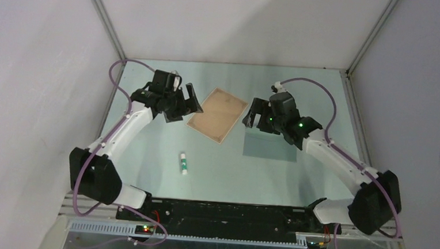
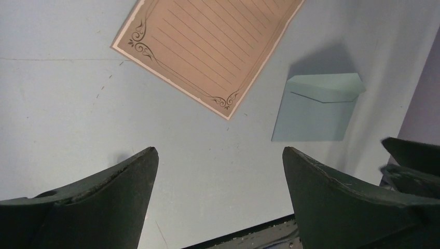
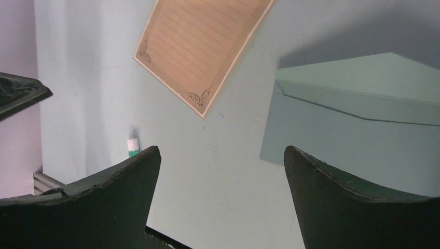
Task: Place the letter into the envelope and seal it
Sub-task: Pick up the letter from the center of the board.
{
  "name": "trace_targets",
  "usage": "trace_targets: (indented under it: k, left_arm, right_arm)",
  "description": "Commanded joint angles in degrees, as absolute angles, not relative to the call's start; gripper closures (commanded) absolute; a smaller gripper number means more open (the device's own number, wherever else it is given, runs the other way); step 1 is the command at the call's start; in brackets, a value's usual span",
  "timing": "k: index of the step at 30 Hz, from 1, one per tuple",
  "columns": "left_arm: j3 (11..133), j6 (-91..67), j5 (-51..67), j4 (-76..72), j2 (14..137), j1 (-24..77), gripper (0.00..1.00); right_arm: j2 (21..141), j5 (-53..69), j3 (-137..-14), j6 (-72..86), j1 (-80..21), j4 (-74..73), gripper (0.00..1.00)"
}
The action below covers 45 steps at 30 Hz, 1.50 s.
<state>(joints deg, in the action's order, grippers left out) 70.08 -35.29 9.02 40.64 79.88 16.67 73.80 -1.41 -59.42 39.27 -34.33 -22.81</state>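
The tan letter (image 1: 217, 115) with a brown ornamental border lies flat and tilted at the middle of the table, also seen in the left wrist view (image 2: 207, 49) and the right wrist view (image 3: 200, 49). The teal-grey envelope (image 1: 271, 148) lies to its right, flap open (image 2: 316, 109) (image 3: 358, 124). My left gripper (image 1: 185, 105) hovers open just left of the letter, nothing between its fingers (image 2: 218, 150). My right gripper (image 1: 253, 116) hovers open between the letter and the envelope's far edge, holding nothing (image 3: 222, 149).
A small green glue stick with a white cap (image 1: 183, 163) (image 3: 133, 147) lies nearer the front, left of centre. White walls enclose the table on three sides. The black base rail (image 1: 224, 211) runs along the near edge.
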Motion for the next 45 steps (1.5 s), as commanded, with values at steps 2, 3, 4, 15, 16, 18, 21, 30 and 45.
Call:
trace_targets:
  k: [2,3,4,15,16,18,21,30,45]
  left_arm:
    - [73.7,-33.9,14.8,39.3,81.2,15.2,0.01]
    - [73.7,-34.0,15.0,39.0,81.3,15.0,0.01]
    - [73.7,-34.1,14.9,39.0,81.5,14.9,0.0]
    - [64.9,-35.6,15.3,36.1,79.2,15.4,0.0]
    - [63.6,-35.7,15.3,35.8,78.9,15.5,0.0]
    - [61.9,-36.0,15.3,35.4,78.2,15.6,0.0]
    - [60.3,-36.2,15.6,35.2,77.4,15.6,0.0]
    - [59.1,-35.6,14.4,36.4,75.1,15.6,0.0]
    - [59.0,-33.0,18.4,35.2,75.6,15.6,0.0]
  right_arm:
    - [81.1,3.3,-63.9,40.5,-34.0,-20.6,0.05]
    - [82.5,3.2,-64.3,39.9,-34.1,-20.8,0.05]
    - [83.2,2.6,-65.0,39.6,-34.5,-21.0,0.05]
    - [94.6,7.4,-69.7,37.6,-32.2,-28.7,0.15]
    - [95.6,7.3,-69.8,37.1,-32.1,-29.1,0.16]
    - [97.2,7.3,-69.9,36.0,-32.0,-29.2,0.17]
    - [100.0,11.1,-70.8,36.2,-31.7,-27.4,0.21]
    - [108.6,12.5,-73.4,39.0,-37.9,-26.0,0.23]
    - [106.8,10.0,-71.5,42.2,-31.0,-22.9,0.21]
